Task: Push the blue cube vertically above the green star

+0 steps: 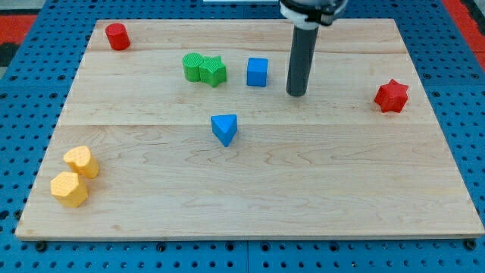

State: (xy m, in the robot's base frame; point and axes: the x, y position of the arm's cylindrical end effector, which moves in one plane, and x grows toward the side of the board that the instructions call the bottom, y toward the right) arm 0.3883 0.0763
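Note:
The blue cube [257, 72] sits on the wooden board in the upper middle of the view. The green star [214, 71] lies just to its left, at about the same height, with a small gap between them. A green cylinder-like block [193, 67] touches the star's left side. My tip [296, 93] is to the right of the blue cube and slightly lower, apart from it by a small gap. The dark rod rises from the tip to the view's top.
A blue triangle [224, 128] lies below the cube, near the board's middle. A red cylinder [117, 36] is at the top left, a red star [391, 95] at the right. Two yellow blocks [80, 161] [69, 189] sit at the bottom left.

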